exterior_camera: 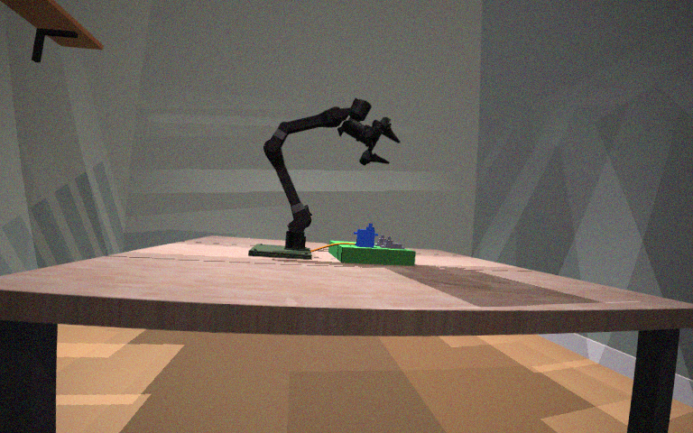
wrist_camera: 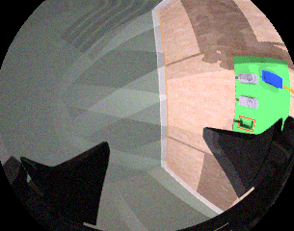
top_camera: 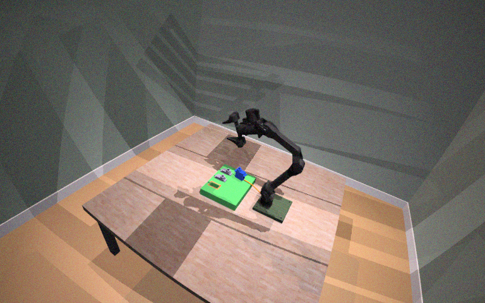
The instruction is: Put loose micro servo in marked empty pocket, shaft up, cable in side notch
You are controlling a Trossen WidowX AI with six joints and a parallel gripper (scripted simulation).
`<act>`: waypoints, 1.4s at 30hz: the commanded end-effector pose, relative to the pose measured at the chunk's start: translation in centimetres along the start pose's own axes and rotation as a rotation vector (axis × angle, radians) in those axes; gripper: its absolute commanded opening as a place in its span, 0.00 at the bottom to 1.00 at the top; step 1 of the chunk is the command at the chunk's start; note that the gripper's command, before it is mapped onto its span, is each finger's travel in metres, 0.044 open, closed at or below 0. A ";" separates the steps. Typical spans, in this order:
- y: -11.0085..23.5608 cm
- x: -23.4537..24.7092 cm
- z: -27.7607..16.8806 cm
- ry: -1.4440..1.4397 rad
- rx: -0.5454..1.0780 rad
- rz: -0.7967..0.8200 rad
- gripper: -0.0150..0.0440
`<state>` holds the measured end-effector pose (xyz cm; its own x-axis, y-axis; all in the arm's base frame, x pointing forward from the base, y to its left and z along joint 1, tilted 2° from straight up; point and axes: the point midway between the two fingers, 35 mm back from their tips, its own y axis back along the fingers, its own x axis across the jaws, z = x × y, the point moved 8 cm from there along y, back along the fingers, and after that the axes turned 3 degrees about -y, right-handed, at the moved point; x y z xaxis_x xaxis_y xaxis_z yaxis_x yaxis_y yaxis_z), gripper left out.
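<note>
The blue micro servo stands on the green deck, at the corner nearest the arm's base. Its orange cable runs off toward the base. The orange-outlined empty pocket is at the deck's opposite end. Two grey servos sit between the pocket and the blue servo. My gripper is open and empty. It hangs high in the air, beyond the deck and apart from it.
The arm's dark green base plate lies on the wooden table beside the deck. The table's far edge lies below the gripper, with the room's grey walls behind. A shelf hangs high on the wall.
</note>
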<state>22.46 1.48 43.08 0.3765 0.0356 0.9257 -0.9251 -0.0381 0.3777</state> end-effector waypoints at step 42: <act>-6.1 -13.4 6.4 -1.157 -0.612 -0.671 1.00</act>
<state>23.41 -4.87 29.38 0.3387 -0.9086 0.2444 -0.3828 0.1043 0.9179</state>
